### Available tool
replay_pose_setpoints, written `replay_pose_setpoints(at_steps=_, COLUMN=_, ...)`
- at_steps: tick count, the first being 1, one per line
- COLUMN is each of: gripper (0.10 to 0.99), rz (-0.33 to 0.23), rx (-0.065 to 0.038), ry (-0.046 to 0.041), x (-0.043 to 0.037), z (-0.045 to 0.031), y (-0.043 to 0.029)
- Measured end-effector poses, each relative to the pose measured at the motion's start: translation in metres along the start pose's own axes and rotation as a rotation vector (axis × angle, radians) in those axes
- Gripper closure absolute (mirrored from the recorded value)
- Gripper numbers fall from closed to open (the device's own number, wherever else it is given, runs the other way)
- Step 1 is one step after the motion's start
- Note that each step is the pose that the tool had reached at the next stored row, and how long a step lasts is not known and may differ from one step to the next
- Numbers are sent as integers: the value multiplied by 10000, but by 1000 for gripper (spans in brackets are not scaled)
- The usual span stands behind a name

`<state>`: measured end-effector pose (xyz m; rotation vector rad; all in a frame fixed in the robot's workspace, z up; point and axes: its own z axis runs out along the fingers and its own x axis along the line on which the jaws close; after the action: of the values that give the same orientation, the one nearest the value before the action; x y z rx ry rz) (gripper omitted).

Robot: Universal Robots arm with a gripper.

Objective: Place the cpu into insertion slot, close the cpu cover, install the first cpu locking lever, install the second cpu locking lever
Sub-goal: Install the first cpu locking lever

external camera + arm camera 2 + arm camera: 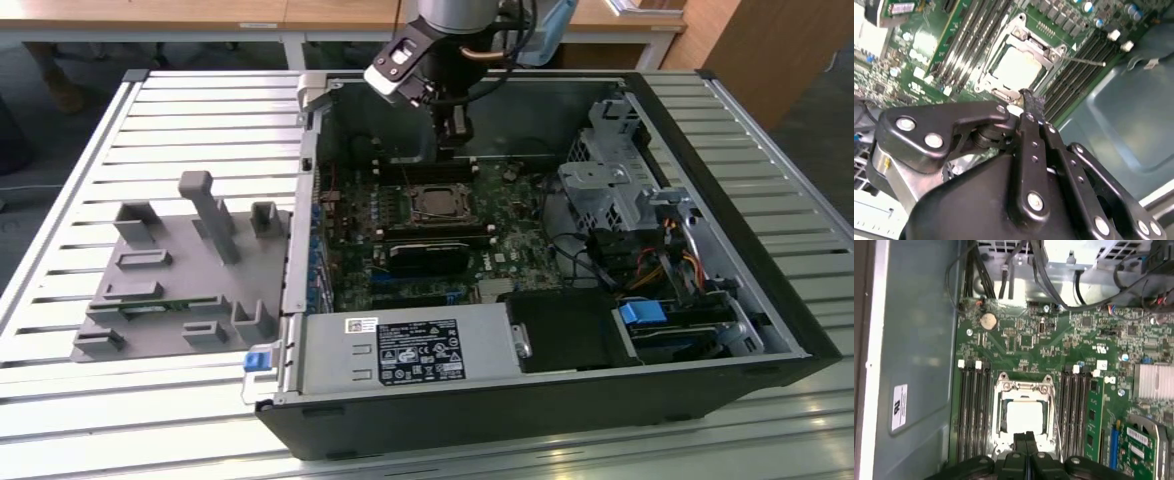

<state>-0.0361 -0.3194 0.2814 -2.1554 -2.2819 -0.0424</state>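
Note:
The cpu (1024, 417) lies in the insertion slot (437, 203) on the green motherboard, its silvery top bright in both wrist views (1016, 67). The cpu cover (1024, 388) lies flat around it as a metal frame (1050, 54). A thin wire locking lever (1085, 61) juts out from one side of the socket and also runs along it in the first wrist view (1055, 410). My gripper (1026, 436) hovers just above the socket's edge, shut, with nothing between its black fingers (1030, 100). In the exterior view the gripper (454, 140) hangs just behind the socket.
Memory slots (971, 410) flank the socket on both sides. A memory module sits in front of it. Drive cages and cables (627, 200) fill the case on the exterior view's right. A grey fixture (187, 265) stands on the slatted table at the exterior view's left.

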Motion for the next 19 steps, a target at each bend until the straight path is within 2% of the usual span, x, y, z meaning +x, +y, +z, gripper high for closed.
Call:
replay_pose_setpoints(at_steps=8, gripper=980, rz=-1446, rx=28, ry=15, x=0, z=0, y=0)
replay_pose_setpoints(at_steps=19, gripper=980, rz=-3095, rx=54, ry=46, x=0, z=0, y=0)
